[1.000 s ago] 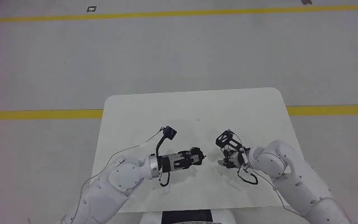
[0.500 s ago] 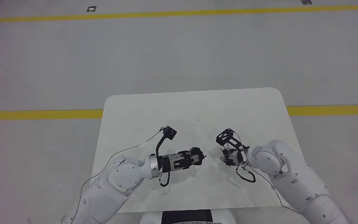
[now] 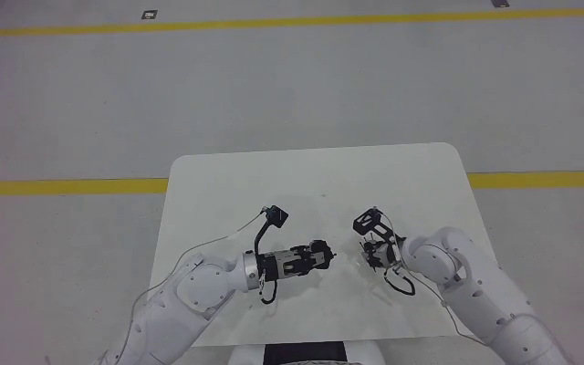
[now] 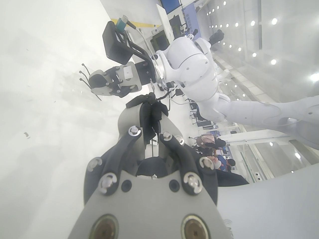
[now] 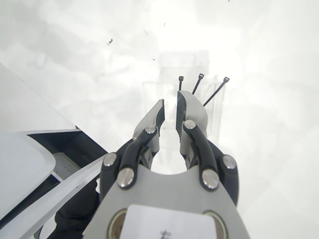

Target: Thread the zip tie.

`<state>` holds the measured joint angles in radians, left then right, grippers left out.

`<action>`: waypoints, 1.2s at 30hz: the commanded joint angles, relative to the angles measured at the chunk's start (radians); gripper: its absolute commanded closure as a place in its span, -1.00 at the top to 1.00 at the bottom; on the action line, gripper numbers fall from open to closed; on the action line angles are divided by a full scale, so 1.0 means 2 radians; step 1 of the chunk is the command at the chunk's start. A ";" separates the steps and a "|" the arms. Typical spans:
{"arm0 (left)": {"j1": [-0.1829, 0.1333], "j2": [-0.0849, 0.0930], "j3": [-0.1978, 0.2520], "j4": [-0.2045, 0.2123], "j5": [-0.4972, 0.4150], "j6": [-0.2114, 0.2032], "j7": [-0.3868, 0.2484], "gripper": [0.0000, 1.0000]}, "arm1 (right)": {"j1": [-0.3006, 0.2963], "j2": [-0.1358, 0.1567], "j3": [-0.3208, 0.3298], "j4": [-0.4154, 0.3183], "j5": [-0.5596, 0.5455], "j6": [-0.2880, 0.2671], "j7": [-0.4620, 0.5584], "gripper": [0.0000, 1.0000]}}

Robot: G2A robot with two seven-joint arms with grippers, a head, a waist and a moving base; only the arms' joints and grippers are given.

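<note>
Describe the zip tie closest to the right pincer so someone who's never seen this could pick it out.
On the white table, the open right pincer hangs over a clear plastic holder holding three thin black zip ties. Yours is the end one, right at a pincer fingertip: it stands nearly straight, while its two neighbours lean away.

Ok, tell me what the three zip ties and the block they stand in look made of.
Zip ties: likely plastic, perhaps nylon; thin matte black strips with small square heads. Block: seemingly clear acrylic or similar hard plastic; see-through, with only faint glossy edges showing.
</note>
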<state>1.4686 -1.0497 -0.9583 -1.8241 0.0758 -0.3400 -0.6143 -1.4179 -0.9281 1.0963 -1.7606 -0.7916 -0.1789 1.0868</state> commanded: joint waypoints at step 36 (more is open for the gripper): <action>0.000 0.000 0.000 0.000 0.000 0.000 0.000 -1.00 | 0.000 -0.002 -0.001 -0.002 -0.008 0.017 -0.003 -0.68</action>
<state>1.4686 -1.0497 -0.9583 -1.8241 0.0758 -0.3400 -0.6143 -1.4164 -0.9319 1.0934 -1.7621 -0.8066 -0.1456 1.0820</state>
